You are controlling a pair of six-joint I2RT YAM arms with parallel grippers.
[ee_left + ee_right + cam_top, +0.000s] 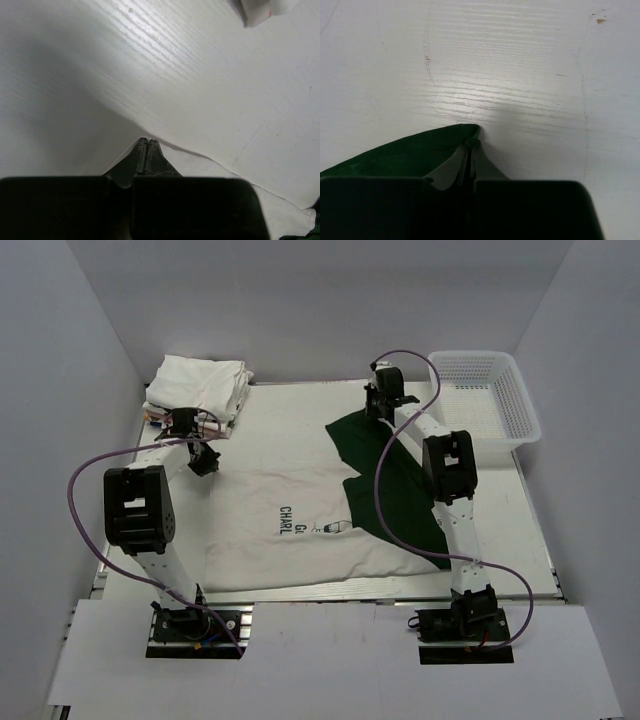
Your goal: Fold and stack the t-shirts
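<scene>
The white t-shirt [300, 525] with dark green sleeves and a printed front lies spread across the table. My left gripper [203, 462] is at its far left edge; in the left wrist view its jaws [145, 141] are shut on a raised fold of the white cloth [210, 165]. My right gripper [378, 400] is at the far end of the green sleeve [360, 435]. In the right wrist view it [472, 143] is shut on the sleeve's edge [410, 155], just above the tabletop. A stack of folded whitish tees [200, 383] sits at the far left corner.
A white plastic mesh basket [490, 390] stands at the far right corner, close beside the right arm. The other green sleeve [405, 515] lies partly under the right arm. Grey walls enclose the white table [290, 405] on three sides.
</scene>
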